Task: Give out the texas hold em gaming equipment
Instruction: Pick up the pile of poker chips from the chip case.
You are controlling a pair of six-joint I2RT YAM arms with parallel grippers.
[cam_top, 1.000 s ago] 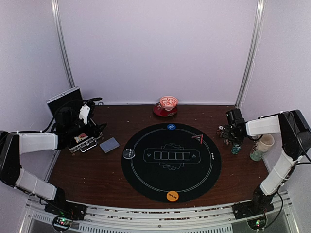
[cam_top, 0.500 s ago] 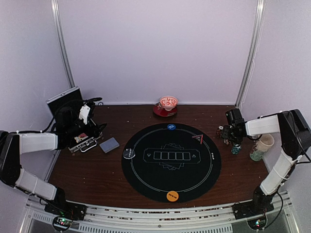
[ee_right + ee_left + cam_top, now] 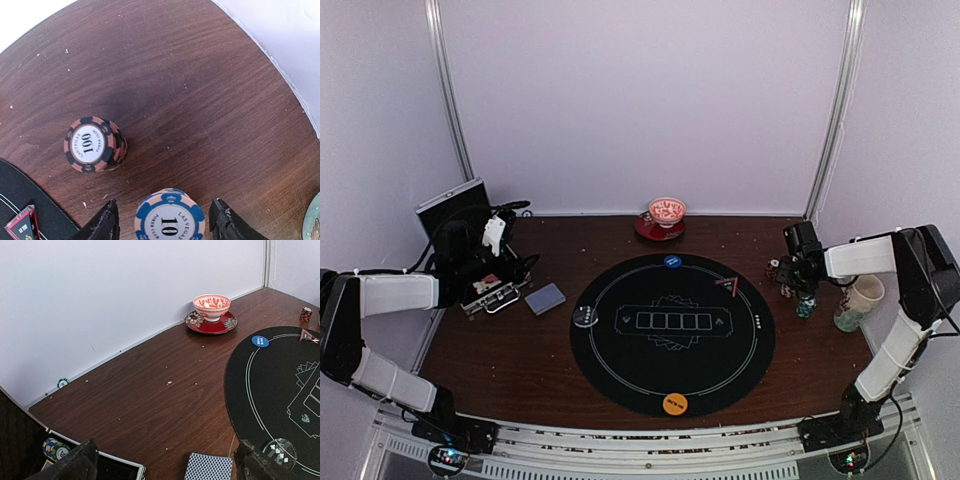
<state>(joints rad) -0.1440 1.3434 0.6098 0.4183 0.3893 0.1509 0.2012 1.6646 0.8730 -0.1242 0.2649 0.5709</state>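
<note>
My right gripper [image 3: 164, 202] is open, with a finger on each side of a blue-and-white "10" chip stack [image 3: 170, 217] on the wood. An orange-and-black "100" chip stack [image 3: 93, 144] stands to its left. In the top view the right gripper [image 3: 788, 276] is at the mat's right edge. My left gripper [image 3: 167, 445] is open and empty above the card deck [image 3: 207, 468] and an open chip case [image 3: 117, 471] that holds chips [image 3: 55, 449]. Blue [image 3: 672, 261], orange [image 3: 674, 404] and clear [image 3: 585, 316] marker discs lie on the black mat [image 3: 720, 360].
The red-and-white bowl [image 3: 667, 212] on its saucer stands at the back wall. A mug [image 3: 860, 298] and a green chip stack [image 3: 805, 307] stand at the right edge. A small red marker [image 3: 728, 284] lies on the mat. A lone chip [image 3: 62, 383] lies by the wall.
My right gripper has shifted slightly toward the back over the chip stacks. The left arm has not moved.
</note>
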